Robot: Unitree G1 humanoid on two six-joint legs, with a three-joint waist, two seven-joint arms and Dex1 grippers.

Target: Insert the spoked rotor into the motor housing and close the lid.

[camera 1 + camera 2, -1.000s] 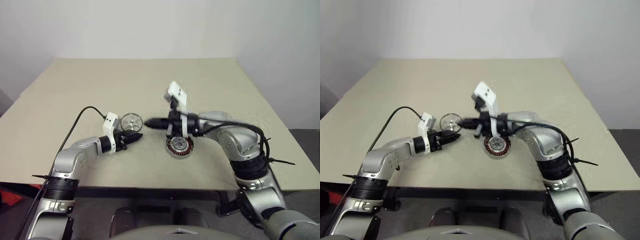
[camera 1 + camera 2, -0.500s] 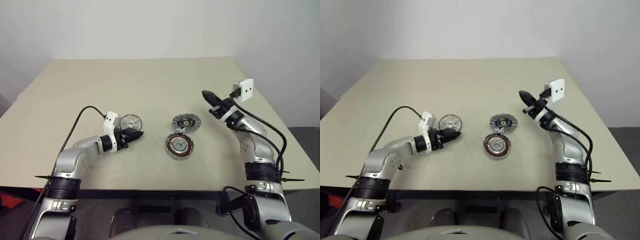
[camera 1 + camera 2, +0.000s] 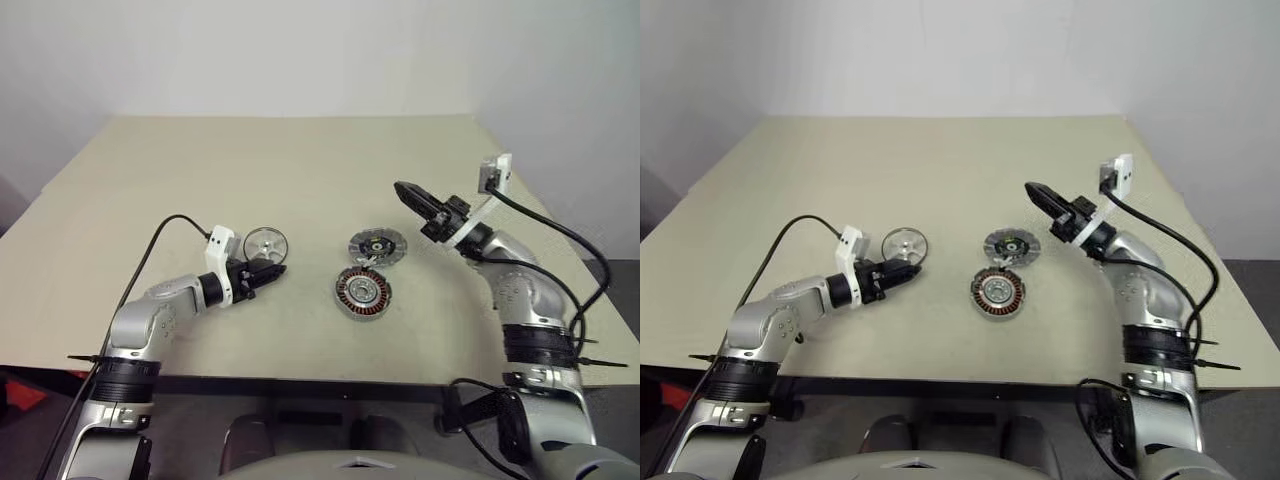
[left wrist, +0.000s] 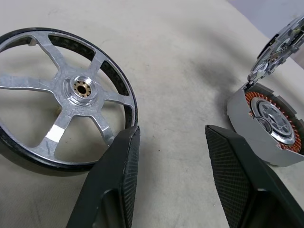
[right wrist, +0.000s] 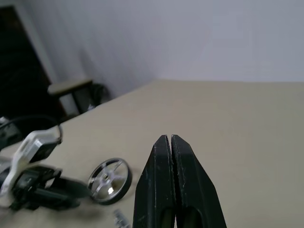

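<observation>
The spoked rotor (image 3: pixel 265 243) lies tilted on the table, left of centre. My left gripper (image 3: pixel 276 270) rests low just in front of it, open, with nothing between its fingers; in the left wrist view the rotor (image 4: pixel 61 95) sits right beside one finger (image 4: pixel 118 161). The motor housing (image 3: pixel 362 290), with copper windings showing, lies right of centre. The lid (image 3: pixel 375 244) sits just behind it, and in the left wrist view it leans tilted on the housing's rim (image 4: pixel 280 45). My right gripper (image 3: pixel 401 188) hangs shut and empty in the air, right of the lid.
The beige table (image 3: pixel 300 160) has wide bare room behind and to both sides of the parts. A black cable (image 3: pixel 160 235) loops from my left wrist over the table. Dark furniture (image 5: pixel 71 92) stands beyond the table's left edge.
My right arm has swung away to the right from over the housing, uncovering the lid, and now hovers shut. The left gripper and the three parts have stayed put.
</observation>
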